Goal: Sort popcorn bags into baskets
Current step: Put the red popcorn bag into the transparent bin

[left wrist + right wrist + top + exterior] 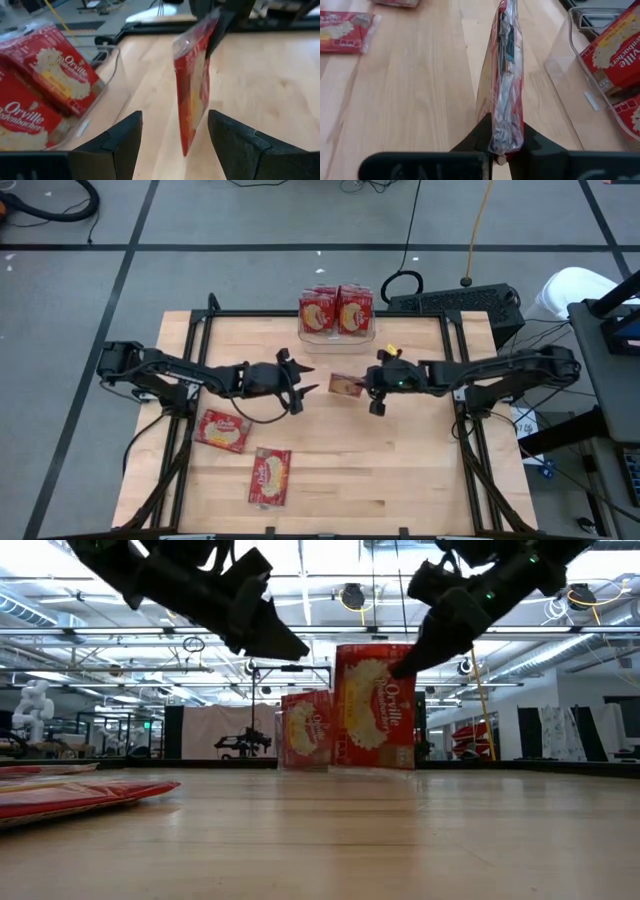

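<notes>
Two dark arms meet over the middle of the wooden table (400,470), where the right gripper (362,386) pinches one popcorn bag (345,386) upright by its edge, its fingers closed tight on the packet. Facing it just apart, the left gripper (304,379) hovers with fingers spread wide and empty. More red bags stand in the clear basket (337,333) at the table's far edge, while two others (222,430) (270,476) lie flat on the near left side
</notes>
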Robot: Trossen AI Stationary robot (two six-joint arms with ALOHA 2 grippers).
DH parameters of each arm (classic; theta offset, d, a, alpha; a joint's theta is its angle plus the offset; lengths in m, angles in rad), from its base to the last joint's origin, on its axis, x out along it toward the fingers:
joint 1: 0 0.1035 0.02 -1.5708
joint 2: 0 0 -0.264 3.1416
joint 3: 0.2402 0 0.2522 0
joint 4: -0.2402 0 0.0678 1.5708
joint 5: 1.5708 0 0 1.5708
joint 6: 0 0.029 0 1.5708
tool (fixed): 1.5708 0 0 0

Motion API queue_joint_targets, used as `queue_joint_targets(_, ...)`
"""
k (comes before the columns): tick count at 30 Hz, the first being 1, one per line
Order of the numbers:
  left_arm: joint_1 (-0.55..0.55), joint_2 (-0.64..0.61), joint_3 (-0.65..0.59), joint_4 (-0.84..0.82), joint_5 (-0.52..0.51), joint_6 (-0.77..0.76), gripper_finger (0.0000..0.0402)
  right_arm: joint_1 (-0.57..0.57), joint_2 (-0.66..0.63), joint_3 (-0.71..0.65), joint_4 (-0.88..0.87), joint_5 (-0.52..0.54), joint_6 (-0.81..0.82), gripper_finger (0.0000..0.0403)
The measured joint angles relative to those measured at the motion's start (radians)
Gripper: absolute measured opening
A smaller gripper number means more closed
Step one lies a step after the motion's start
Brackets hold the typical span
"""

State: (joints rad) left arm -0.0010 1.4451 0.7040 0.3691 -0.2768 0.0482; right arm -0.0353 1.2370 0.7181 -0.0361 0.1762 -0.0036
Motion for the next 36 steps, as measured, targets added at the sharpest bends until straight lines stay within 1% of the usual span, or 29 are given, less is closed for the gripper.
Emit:
queue_joint_targets(6, 0.052, 0.038, -0.044, 0.124, 0.114, -0.035, 0.0232, 0.0, -0.022, -0.06, 0.094, -0.049, -0.003, 0.0019)
queue_joint_targets(8, 0.058, 0.076, -0.041, 0.198, 0.172, -0.038, 0.0232, 0.0, -0.021, -0.063, 0.102, -0.058, -0.005, 0.002)
queue_joint_targets(10, 0.06, 0.114, -0.043, 0.234, 0.211, -0.03, 0.0234, 0.002, -0.021, -0.063, 0.112, -0.063, -0.007, 0.002)
queue_joint_targets(16, 0.069, 0.24, -0.039, 0.383, 0.246, -0.015, 0.0263, 0.004, -0.021, -0.063, 0.144, -0.074, -0.037, 0.002)
queue_joint_targets(18, 0.076, 0.271, -0.039, 0.398, 0.267, -0.015, 0.0272, 0.004, -0.021, -0.063, 0.139, -0.074, -0.039, 0.002)
queue_joint_targets(21, 0.091, 0.319, -0.032, 0.432, 0.277, -0.017, 0.027, 0.004, -0.021, -0.063, 0.139, -0.074, -0.062, 0.002)
queue_joint_targets(23, 0.095, 0.353, -0.025, 0.463, 0.276, -0.016, 0.0255, 0.004, -0.021, -0.063, 0.139, -0.074, -0.077, 0.002)
queue_joint_targets(26, 0.093, 0.398, -0.017, 0.502, 0.28, 0.009, 0.0213, 0.004, -0.021, -0.063, 0.139, -0.074, -0.088, 0.002)
queue_joint_targets(29, 0.093, 0.419, -0.006, 0.511, 0.283, 0.033, 0.0159, 0.004, -0.021, -0.063, 0.137, -0.074, -0.087, 0.002)
queue_joint_targets(33, 0.099, 0.42, -0.006, 0.512, 0.282, 0.055, 0.0073, 0.004, -0.021, -0.063, 0.127, -0.064, -0.081, 0.002)
queue_joint_targets(35, 0.106, 0.421, -0.005, 0.512, 0.285, 0.055, 0.003, 0.004, -0.021, -0.063, 0.113, -0.037, -0.056, 0.0021)
queue_joint_targets(36, 0.111, 0.42, -0.005, 0.512, 0.285, 0.054, 0.0019, 0.004, -0.021, -0.062, 0.107, -0.021, -0.044, 0.0023)
